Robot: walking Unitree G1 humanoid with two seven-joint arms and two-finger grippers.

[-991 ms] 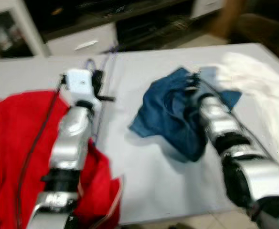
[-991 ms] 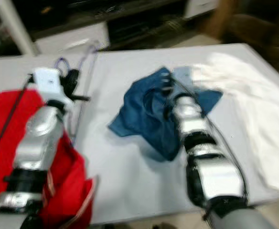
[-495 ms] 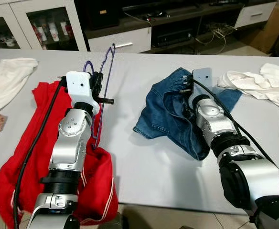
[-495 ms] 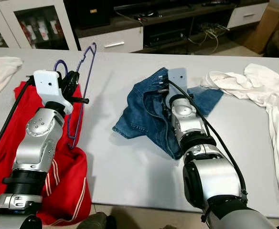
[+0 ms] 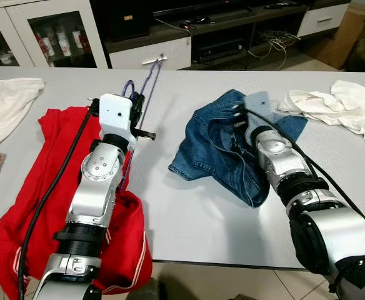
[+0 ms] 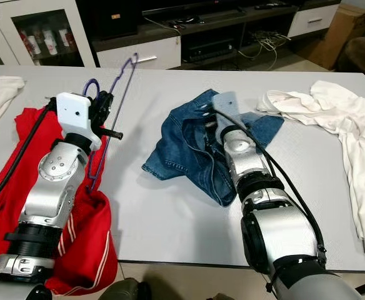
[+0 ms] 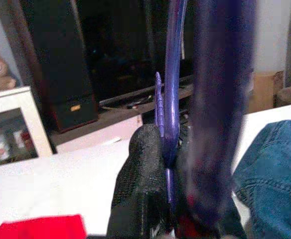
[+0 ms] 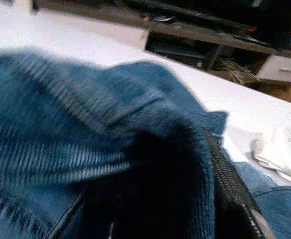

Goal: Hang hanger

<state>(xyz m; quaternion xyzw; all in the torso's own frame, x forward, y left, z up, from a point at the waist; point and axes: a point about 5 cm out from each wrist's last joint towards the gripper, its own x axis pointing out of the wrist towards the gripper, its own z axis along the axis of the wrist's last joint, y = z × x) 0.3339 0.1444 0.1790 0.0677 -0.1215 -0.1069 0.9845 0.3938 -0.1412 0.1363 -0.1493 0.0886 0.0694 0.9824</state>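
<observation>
red cloth garment (image 5: 26, 181) on white table (image 5: 189, 231) | left pincer (image 7: 165, 164) clenched on thin purple wire hanger (image 5: 146, 84), now lifted higher off table, ready for hanging | right pincer (image 5: 240, 117) buried in blue denim jeans (image 5: 217, 147), grip unclear

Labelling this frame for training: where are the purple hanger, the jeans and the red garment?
purple hanger (image 6: 119, 100), right eye view, long straight wire.
jeans (image 5: 207, 150), left eye view, left fold.
red garment (image 5: 48, 162), left eye view, middle.

A thin purple wire clothes hanger (image 6: 110, 106) is lifted off the grey table, standing steeply on edge. Its lower corner hangs by the crumpled red garment (image 6: 20, 187).
</observation>
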